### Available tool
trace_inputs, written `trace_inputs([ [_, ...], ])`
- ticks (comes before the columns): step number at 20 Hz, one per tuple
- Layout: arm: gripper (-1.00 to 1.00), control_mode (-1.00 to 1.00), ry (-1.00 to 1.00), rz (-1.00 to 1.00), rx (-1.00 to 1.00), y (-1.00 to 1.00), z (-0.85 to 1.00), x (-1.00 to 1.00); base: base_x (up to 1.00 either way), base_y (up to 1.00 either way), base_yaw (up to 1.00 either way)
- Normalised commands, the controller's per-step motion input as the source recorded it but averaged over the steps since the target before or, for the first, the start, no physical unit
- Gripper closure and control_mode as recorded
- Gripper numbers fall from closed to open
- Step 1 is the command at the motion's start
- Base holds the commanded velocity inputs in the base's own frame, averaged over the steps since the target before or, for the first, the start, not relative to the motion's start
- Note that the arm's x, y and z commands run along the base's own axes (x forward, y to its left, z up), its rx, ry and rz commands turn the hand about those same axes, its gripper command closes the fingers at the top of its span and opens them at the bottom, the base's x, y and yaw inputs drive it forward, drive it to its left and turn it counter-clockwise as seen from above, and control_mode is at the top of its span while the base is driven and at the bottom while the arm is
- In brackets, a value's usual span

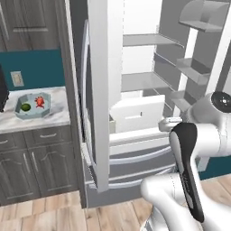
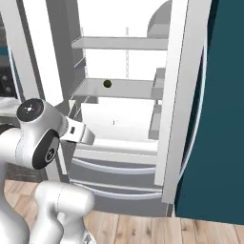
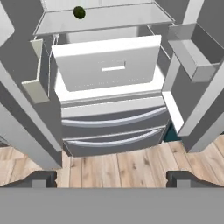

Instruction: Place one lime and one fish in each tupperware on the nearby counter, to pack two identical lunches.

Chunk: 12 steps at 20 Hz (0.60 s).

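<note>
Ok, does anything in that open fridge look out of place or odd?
Not really: the white drawer is inside the fridge, seated level. A lime sits alone on the shelf above it.

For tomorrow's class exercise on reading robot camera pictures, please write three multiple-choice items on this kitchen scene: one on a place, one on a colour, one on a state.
1. Where does the loose lime lie?
A. on a fridge shelf
B. on the floor
C. in the fridge's white drawer

2. What colour is the fish in the teal container on the counter?
A. blue
B. red-orange
C. black

3. How does the gripper stand?
A. shut on a lime
B. shut on a fish
C. open, holding nothing

Answers:
1 A: the right base view and the hand view show the dark green ball on a shelf inside the open fridge.
2 B: the left base view shows it bright red-orange beside another lime.
3 C: in the hand view the fingertips stand far apart with nothing between them.
</note>
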Motion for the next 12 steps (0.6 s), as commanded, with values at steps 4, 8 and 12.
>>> trace_inputs([
  [4, -1.0, 1.0, 0.0, 0.0, 0.0, 0.0, 0.0, 0.0, 0.24, -0.62, 0.0],
  [8, -1.0, 1.0, 0.0, 0.0, 0.0, 0.0, 0.0, 0.0, 0.44, -0.14, 0.01],
  [12, -1.0, 1.0, 0.0, 0.0, 0.0, 0.0, 0.0, 0.0, 0.72, 0.0, 0.03],
])
